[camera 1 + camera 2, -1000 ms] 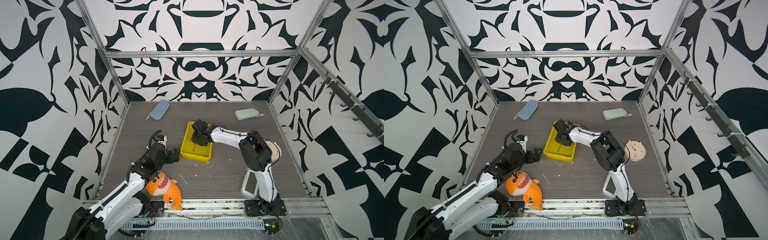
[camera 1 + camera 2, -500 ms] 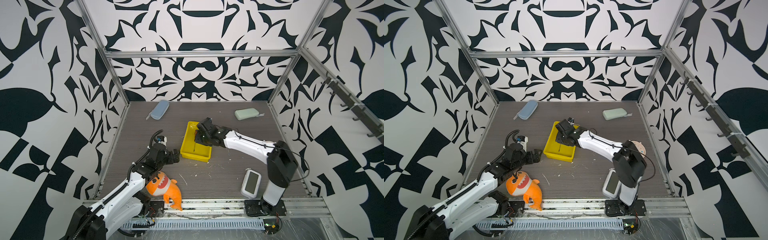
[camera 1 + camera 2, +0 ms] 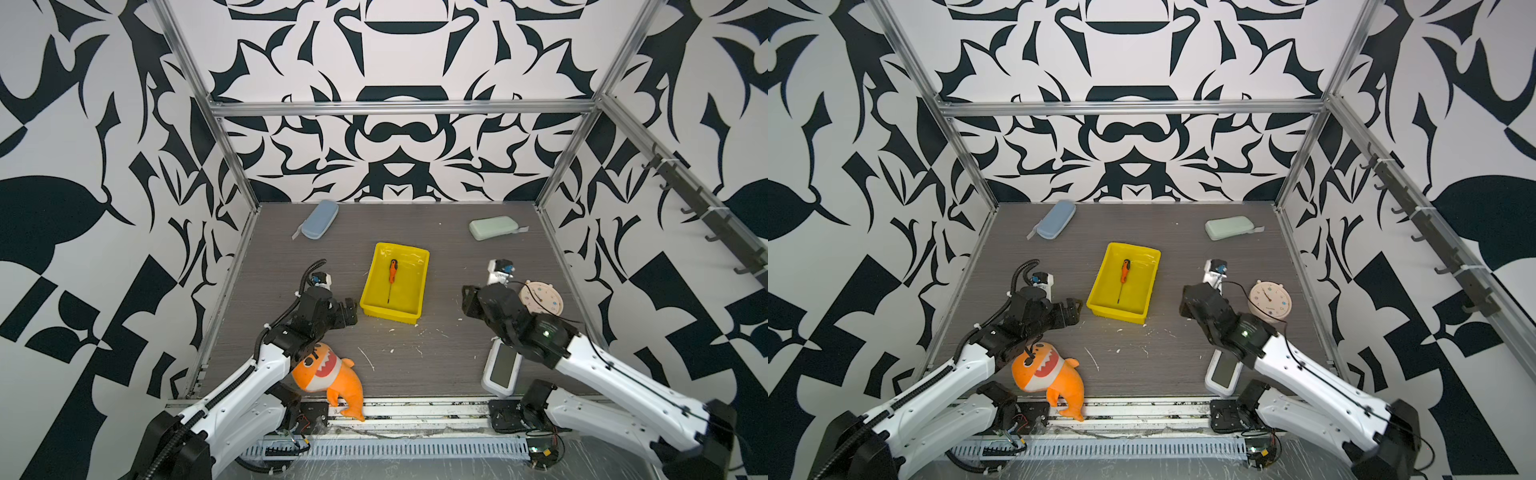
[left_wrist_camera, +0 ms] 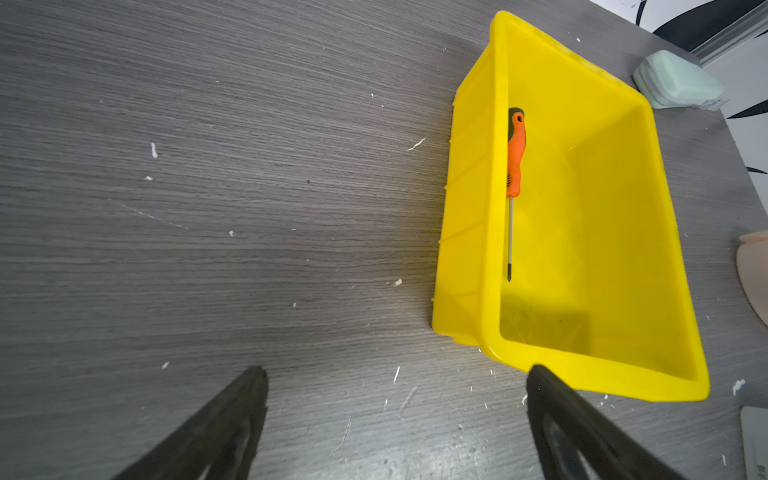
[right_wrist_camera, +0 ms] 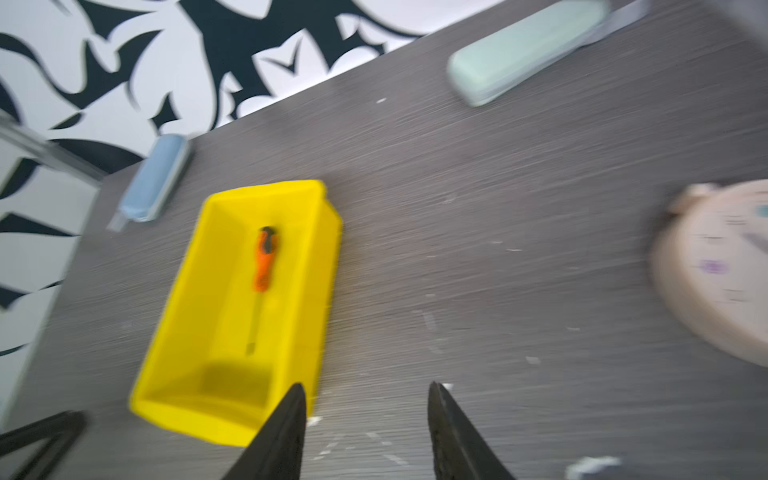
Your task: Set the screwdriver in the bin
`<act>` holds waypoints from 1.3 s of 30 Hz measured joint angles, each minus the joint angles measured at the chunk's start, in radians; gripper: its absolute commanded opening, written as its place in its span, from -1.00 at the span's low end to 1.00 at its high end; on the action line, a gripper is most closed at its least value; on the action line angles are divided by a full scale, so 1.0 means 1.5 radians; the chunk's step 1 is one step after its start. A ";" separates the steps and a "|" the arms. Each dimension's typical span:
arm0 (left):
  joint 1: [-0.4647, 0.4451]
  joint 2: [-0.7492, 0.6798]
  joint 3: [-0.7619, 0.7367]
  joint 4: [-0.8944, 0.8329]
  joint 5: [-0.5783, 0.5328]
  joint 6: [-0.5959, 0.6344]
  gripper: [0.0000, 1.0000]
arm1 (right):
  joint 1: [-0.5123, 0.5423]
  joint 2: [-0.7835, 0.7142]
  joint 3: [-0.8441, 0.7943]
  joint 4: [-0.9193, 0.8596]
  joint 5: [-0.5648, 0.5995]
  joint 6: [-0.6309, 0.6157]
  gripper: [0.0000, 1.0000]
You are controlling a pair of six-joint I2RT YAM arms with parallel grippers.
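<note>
In both top views the screwdriver (image 3: 391,277) is being shown flat inside the bin (image 3: 390,315), long axis along the bin's length, handle toward the far wall, nothing else with it. The left gripper (image 4: 395,374), spread wide and empty, is being held beside the bin's near corner; the right gripper (image 5: 365,388), partly spread and empty, farther off.

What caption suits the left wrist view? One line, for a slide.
Slim orange-handled screwdriver lies in the shallow yellow plastic bin on the grey wood-grain table, beyond the open left gripper.
</note>
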 measured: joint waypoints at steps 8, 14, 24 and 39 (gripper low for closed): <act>0.000 0.002 0.000 -0.002 -0.003 -0.003 1.00 | 0.000 -0.027 -0.080 0.087 0.139 -0.217 -0.03; 0.000 0.014 0.011 -0.009 -0.003 -0.005 1.00 | -0.023 0.063 -0.248 0.507 0.229 -0.475 -0.04; 0.000 0.019 0.012 -0.018 -0.003 -0.007 0.99 | -0.214 0.194 -0.338 0.760 0.098 -0.629 0.46; 0.000 0.025 0.022 -0.032 -0.049 -0.014 0.99 | -0.340 0.481 -0.284 0.983 -0.001 -0.602 0.71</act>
